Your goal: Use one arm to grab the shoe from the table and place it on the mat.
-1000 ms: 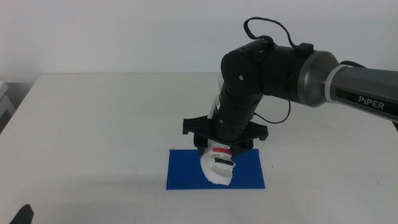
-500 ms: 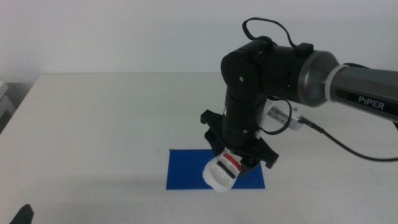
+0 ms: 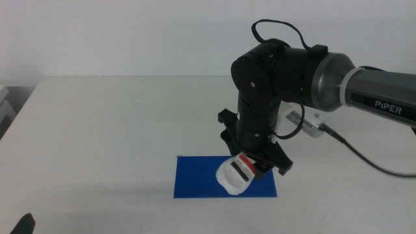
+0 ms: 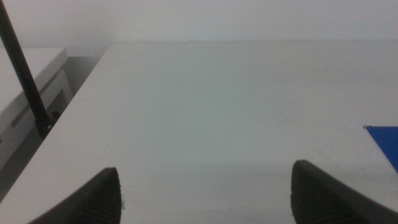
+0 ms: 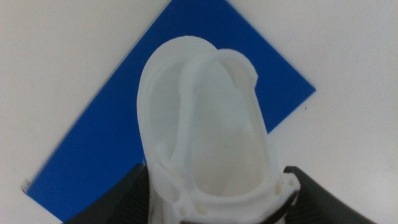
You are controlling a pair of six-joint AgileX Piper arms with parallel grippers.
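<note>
Step in hand: placing. The right gripper [image 3: 250,168] holds the shoe [image 3: 236,175] over the mat [image 3: 195,177], so my judgement is that the grab is done and the putting down is what remains.

Right gripper: its two dark jaws are closed on the shoe, one at each side of the middle; the right wrist view shows them [image 5: 211,199] pressing the white sole from both sides. The arm [image 3: 279,71] comes in from the right side of the table [image 3: 97,130] and bends down steeply above the mat.

Shoe: it sits between the jaws with its open heel end pointing away from the wrist. In the middle view it lies across the right half of the mat, turned at an angle to the mat's long edge, with the red strap and a black strap visible. I cannot tell if the sole already touches the blue sheet or hangs just above it.

Mat: flat on the table near the front edge; the left half is bare. In the right wrist view the blue sheet [image 5: 93,143] lies under most of the shoe [image 5: 205,130].

Left gripper: it [image 4: 205,193] waits high over the table, well apart from the mat, jaws spread wide with nothing between them.

Next move: probably to lower the shoe until it rests on the mat, then open the jaws and rise straight up. The release should be gentle, so the shoe does not tip or slide off the right edge.
</note>
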